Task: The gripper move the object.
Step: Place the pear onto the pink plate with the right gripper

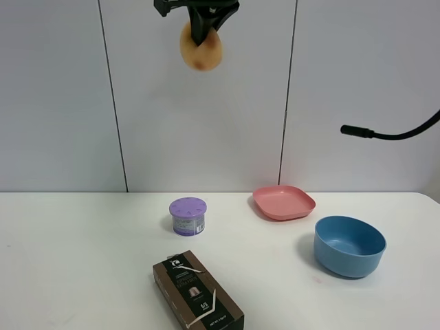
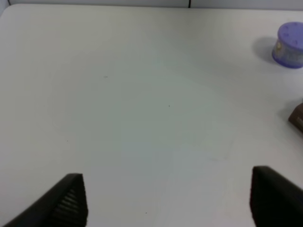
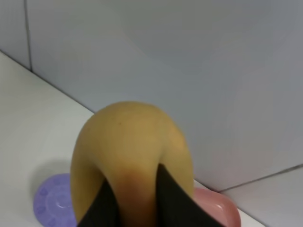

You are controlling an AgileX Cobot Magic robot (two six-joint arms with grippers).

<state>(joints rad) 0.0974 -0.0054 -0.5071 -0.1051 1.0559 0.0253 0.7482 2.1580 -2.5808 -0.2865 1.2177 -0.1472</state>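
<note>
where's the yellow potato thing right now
Exterior high view, top centre: the object hangs in the right gripper in front of the wall, high above the purple cup.

Yellow-orange object [image 1: 201, 48] with reddish-brown patch, purple cup [image 1: 188, 215], pink plate [image 1: 283, 203], blue bowl [image 1: 348, 260], brown box [image 1: 197, 291], white table [image 1: 69, 261]

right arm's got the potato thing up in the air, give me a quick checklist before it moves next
1. Grip: the right gripper has its fingers shut on the object: ok.
2. Height: the object hangs well above the table: ok.
3. Other arm: the left gripper is open, holds nothing and is over bare table: ok.
4. Landing spots: the pink plate and blue bowl are both empty: ok.
5. Straight descent: whether it would miss the purple cup and brown box: cannot tell.
6. Grip security, fingers near one end only: cannot tell.
</note>
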